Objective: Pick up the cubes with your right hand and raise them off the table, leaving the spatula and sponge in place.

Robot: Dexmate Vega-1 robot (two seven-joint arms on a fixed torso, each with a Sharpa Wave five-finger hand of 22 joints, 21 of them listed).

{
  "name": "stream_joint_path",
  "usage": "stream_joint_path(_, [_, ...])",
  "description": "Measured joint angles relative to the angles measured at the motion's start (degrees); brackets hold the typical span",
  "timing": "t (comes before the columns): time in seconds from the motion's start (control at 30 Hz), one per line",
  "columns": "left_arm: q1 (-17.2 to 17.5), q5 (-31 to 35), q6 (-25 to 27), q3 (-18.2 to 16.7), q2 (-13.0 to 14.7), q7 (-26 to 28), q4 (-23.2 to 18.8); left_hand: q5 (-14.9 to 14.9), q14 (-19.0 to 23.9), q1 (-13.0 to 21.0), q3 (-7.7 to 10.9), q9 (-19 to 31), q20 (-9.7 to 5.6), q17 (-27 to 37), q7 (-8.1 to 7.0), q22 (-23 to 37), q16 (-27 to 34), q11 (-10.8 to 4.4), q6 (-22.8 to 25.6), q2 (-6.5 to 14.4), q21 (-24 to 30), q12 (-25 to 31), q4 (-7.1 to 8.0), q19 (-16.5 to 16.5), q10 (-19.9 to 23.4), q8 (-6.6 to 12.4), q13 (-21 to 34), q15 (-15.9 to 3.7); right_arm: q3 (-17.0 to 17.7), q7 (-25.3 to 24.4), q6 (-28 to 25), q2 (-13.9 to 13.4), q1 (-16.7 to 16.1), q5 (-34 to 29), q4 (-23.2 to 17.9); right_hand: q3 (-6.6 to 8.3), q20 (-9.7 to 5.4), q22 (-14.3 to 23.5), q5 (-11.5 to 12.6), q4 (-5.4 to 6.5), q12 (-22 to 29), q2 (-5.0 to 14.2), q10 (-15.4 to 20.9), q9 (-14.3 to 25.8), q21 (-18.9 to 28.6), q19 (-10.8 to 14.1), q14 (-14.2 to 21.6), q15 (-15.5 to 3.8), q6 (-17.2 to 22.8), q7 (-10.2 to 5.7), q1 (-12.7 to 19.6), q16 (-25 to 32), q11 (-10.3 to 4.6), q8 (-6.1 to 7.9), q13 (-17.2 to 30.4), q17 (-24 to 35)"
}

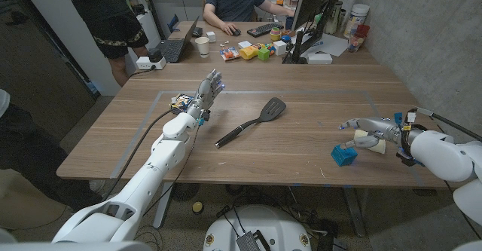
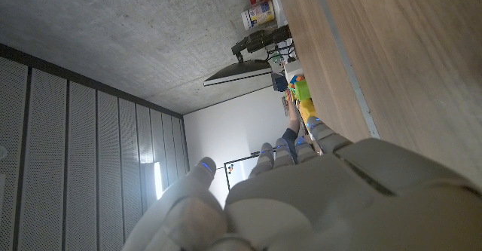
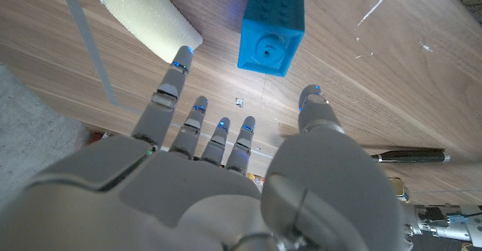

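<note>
Over at the right end of the wooden table, the right hand hovers with its fingers part open and nothing in them, palm turned toward the blue cube. From the right wrist view that cube sits on the wood just ahead of the fingertips, clear of them, its studded face and a round socket face both showing. The sponge, pale yellow, lies just beside the cube and partly under the hand; in the right wrist view the sponge has one finger reaching close to its end, though contact cannot be told. Near mid-table the black spatula lies slantwise, blade toward the far side, well apart from the cube. Across on the left, the left hand is lifted above the table with its fingers pointing level toward the far side and apart, holding nothing; the left wrist view shows its palm side beside the table edge. Behind the table, a seated person works at a cluttered desk and another person stands nearby.
</note>
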Motion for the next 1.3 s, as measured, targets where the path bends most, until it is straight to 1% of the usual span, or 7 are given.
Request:
stream_joint_path(0.13, [-0.06,-0.01,0.13,-0.17,-0.04,-0.2,0.16,0.0,0.0,0.0,-0.14,0.0,0.0,0.0,0.0,0.0,0.0,0.0,0.0,0.0,0.0,0.0,-0.14,0.0,0.0,0.0,0.0,0.0,-0.59,0.57,-1.05,-1.48,0.17,0.48,0.11,-0.11,-0.18,0.0,0.0,0.11,0.0,0.29,0.08,0.0,0.0,0.18,0.02,-0.02,0.0,0.0,0.29,0.0,-0.08,0.0,0.0,0.0])
stream_joint_path(0.33, [-0.13,-0.03,0.15,-0.55,-0.04,-0.26,0.37,0.0,0.0,0.0,-0.14,0.0,0.0,0.0,0.0,0.0,0.0,0.0,0.0,0.0,0.0,0.0,-0.14,0.0,0.0,0.0,0.0,0.0,-2.06,2.35,-3.65,-4.12,1.29,1.05,0.51,-1.22,1.45,0.0,0.0,0.74,-0.34,0.29,-2.14,0.0,-0.49,-1.45,-1.83,1.82,-2.5,0.0,0.29,-0.7,0.64,-0.69,-0.01,0.28])
stream_joint_path(0.53, [-0.35,-0.03,0.15,-0.8,-0.06,-0.35,0.73,0.0,0.0,0.0,-0.38,0.0,0.0,0.0,0.0,0.0,-0.01,0.0,0.0,0.0,0.0,0.0,0.09,0.0,0.0,0.0,0.0,0.0,-4.03,4.07,-5.82,-7.18,2.88,2.31,1.29,-1.94,1.87,0.0,0.0,0.87,-0.81,0.29,-3.85,-0.01,-0.49,-1.88,-2.87,2.86,-4.6,0.07,0.29,-0.91,1.36,-0.95,-0.01,0.27])
stream_joint_path(0.77, [-0.53,0.01,0.24,-1.01,-0.13,-0.45,1.02,0.0,0.0,0.0,-0.38,0.0,0.0,0.0,0.0,0.0,-0.01,0.0,0.0,0.0,0.0,0.0,0.09,0.0,0.0,0.0,0.0,0.0,-6.27,5.02,-7.91,-10.77,4.65,4.0,2.19,-2.17,1.51,0.0,0.0,0.74,-0.66,0.81,-3.85,-0.01,-0.31,-0.69,-2.91,2.96,-5.75,-0.22,0.81,-1.13,1.36,-0.94,-0.01,0.18])
stream_joint_path(0.9, [-0.66,0.12,0.27,-1.17,-0.14,-0.46,1.1,0.0,0.0,0.0,-0.38,0.0,0.0,0.0,0.0,0.0,-0.01,0.0,0.0,0.0,0.0,0.0,0.09,0.0,0.0,0.0,0.0,0.0,-7.65,5.26,-9.52,-12.91,5.6,5.76,2.52,-2.23,0.52,0.0,0.35,0.3,-0.22,1.62,-3.16,-0.01,-0.14,1.07,-1.51,2.55,-5.75,-0.22,2.52,-0.66,1.16,-0.67,-0.02,0.11])
stream_joint_path(1.13, [-0.87,0.21,0.32,-1.52,-0.13,-0.65,1.5,0.0,0.0,0.0,-0.38,0.0,0.0,0.0,0.0,0.0,-0.01,0.0,0.0,0.0,0.0,0.0,0.09,0.0,0.0,0.0,0.0,0.0,-9.39,4.8,-11.74,-15.92,6.69,7.63,2.64,-1.85,-5.15,0.0,0.74,-1.18,0.22,2.71,-1.85,0.28,0.89,7.2,1.49,0.57,-3.87,-0.22,9.71,0.0,-0.13,0.22,0.18,0.15])
stream_joint_path(1.3, [-0.93,0.21,0.32,-1.77,-0.14,-0.81,1.76,0.0,0.0,0.0,-0.38,0.0,0.0,0.0,0.0,0.0,-0.01,0.0,0.0,0.0,0.0,0.0,0.09,0.0,0.0,0.0,0.0,0.0,-10.69,4.54,-13.36,-17.98,7.54,9.14,2.6,-1.92,-6.96,0.0,0.88,-1.25,-0.34,2.78,-3.95,0.27,0.89,9.0,1.49,0.57,-4.12,-0.02,12.35,-0.19,-0.8,0.22,0.27,0.27])
